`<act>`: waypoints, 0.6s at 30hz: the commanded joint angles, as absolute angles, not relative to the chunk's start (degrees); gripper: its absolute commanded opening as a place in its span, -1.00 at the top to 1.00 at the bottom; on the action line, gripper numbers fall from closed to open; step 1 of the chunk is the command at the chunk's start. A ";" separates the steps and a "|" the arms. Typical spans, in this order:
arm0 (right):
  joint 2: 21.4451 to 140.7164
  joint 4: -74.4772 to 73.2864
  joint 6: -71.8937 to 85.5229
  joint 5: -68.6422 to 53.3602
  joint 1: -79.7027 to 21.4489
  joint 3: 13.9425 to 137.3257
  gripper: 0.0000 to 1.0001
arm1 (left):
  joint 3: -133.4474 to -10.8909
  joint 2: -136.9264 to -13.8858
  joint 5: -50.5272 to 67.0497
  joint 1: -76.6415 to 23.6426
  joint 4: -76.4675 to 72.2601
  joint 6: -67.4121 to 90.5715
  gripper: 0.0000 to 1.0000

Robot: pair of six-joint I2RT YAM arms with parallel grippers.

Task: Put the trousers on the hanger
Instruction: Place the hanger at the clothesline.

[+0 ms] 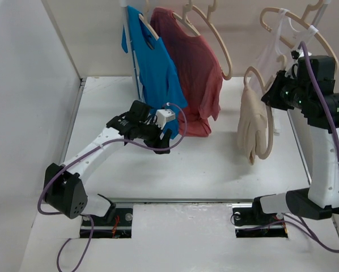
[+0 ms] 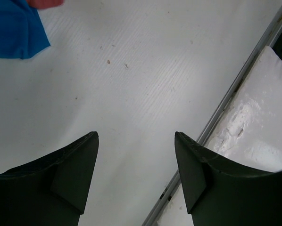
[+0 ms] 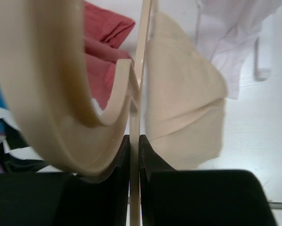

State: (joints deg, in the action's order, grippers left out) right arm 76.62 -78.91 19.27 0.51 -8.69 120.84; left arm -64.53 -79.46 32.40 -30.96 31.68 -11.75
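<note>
Low over the table (image 1: 215, 164), the left gripper (image 2: 136, 162) had its jaws wide apart with nothing between them. Farther back on the right, the right gripper (image 3: 135, 141) had its jaws squeezed tight on a thin bar of the hanger (image 3: 51, 99). The trousers (image 3: 183, 94) hung folded over that hanger, just past the jaws. The hanger's top was cut off in the wrist view.

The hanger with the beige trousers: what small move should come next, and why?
Probably lift it up beside the white vest: the trousers already drape over the hanger, the right pincer is shut on it, and the left pincer is open, empty.
</note>
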 commanded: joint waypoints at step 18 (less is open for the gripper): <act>89.47 -42.03 0.18 12.29 -7.74 132.62 1.00 | -61.79 -73.83 31.11 -22.86 27.33 -9.14 -0.24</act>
State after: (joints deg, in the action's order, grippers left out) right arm 90.61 -57.91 3.95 7.68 -8.62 128.55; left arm -62.24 -75.92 30.96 -24.14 28.69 -9.80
